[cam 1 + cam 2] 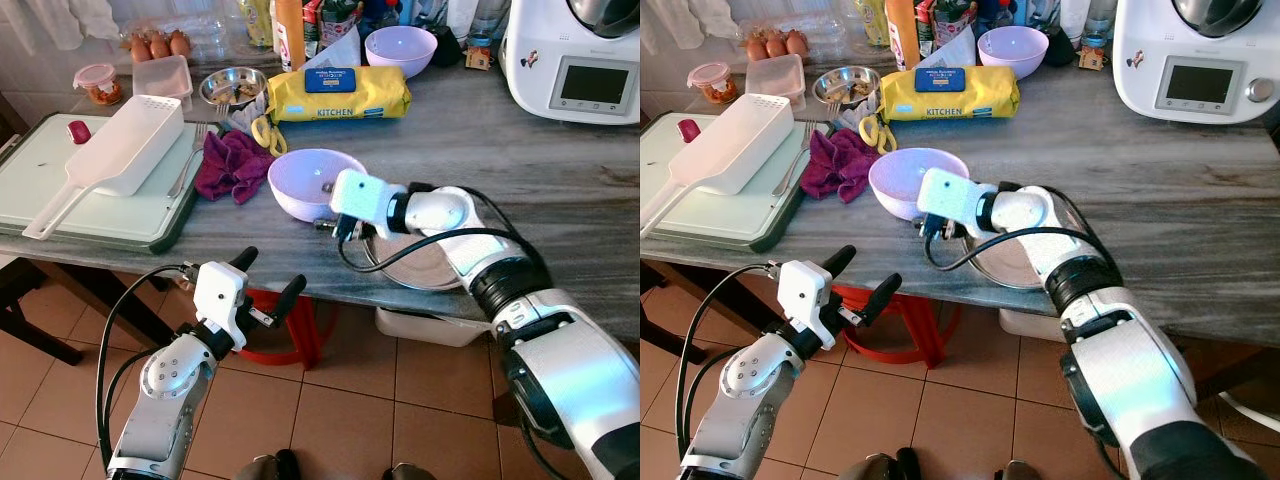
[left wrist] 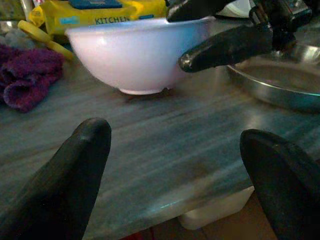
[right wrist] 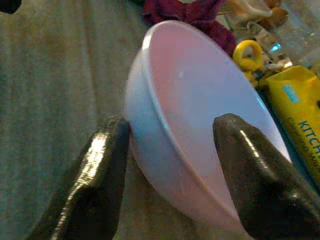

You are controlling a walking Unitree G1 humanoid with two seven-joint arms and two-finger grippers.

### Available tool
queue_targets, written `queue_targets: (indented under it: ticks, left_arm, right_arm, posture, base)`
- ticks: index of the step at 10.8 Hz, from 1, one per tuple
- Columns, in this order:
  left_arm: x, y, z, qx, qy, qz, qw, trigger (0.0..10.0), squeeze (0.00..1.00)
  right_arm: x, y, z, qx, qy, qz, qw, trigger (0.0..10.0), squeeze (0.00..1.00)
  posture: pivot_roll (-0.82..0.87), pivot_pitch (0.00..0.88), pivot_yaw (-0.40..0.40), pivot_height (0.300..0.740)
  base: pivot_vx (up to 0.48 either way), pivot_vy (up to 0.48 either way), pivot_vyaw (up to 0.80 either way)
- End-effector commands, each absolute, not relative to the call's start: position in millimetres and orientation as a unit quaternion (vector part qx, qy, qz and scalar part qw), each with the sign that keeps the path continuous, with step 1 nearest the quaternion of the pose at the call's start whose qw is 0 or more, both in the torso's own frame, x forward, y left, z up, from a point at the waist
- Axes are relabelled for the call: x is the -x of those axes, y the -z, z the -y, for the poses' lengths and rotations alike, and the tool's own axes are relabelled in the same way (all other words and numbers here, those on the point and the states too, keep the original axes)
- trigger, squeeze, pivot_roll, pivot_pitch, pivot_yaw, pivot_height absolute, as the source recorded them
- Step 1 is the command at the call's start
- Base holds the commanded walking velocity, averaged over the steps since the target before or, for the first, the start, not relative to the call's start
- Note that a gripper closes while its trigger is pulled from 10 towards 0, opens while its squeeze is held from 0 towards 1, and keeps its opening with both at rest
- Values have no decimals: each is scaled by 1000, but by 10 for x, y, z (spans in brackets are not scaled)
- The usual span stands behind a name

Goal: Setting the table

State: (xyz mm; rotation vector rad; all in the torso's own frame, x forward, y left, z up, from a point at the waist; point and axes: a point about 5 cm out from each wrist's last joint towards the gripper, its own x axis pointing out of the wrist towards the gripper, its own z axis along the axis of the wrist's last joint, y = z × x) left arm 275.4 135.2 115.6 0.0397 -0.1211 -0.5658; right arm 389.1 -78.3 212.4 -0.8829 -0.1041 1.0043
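- Your right gripper (image 3: 170, 165) straddles the pink bowl's (image 1: 305, 180) near rim, jaws apart, one finger inside, one outside.
- The bowl sits on the desk (image 1: 520, 170) just beside the steel plate (image 1: 420, 265).
- Your left gripper (image 1: 268, 280) hangs below the bowl, jaws apart, farther off.

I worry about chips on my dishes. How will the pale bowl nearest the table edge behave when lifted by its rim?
The bowl looks rigid and glossy, so it may slip between the right gripper's fingers straddling its rim. Held on one side only, it will probably tilt. Its small foot suggests it tips easily, perhaps against the metal plate beside it.
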Motion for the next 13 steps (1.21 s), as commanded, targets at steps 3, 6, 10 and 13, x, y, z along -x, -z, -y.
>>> queue_targets:
  ticks: [3,6,10,13]
  left_arm:
    - [-2758,-1121,-1357,-24,276,55,959,10000,0]
    - [-2769,-1120,-1352,-24,274,56,960,10000,0]
    - [-2769,-1132,-1374,-23,268,61,961,10000,0]
    - [-2810,-1146,-1368,-19,270,62,961,10000,0]
  right_arm:
    - [-3887,-2373,722,407,-456,104,785,10000,1000]
    - [-3843,-2430,734,392,-451,128,791,10000,1000]
    - [-3690,-2502,1038,290,-321,203,878,10000,1000]
    - [-3440,-2310,1298,248,-260,182,916,10000,1000]
  posture:
    - [-115,164,88,740]
    - [-109,157,84,740]
    - [-118,158,91,740]
    - [-151,162,117,740]
  base:
    - [0,0,0]
    - [0,0,0]
    - [0,0,0]
    - [0,0,0]
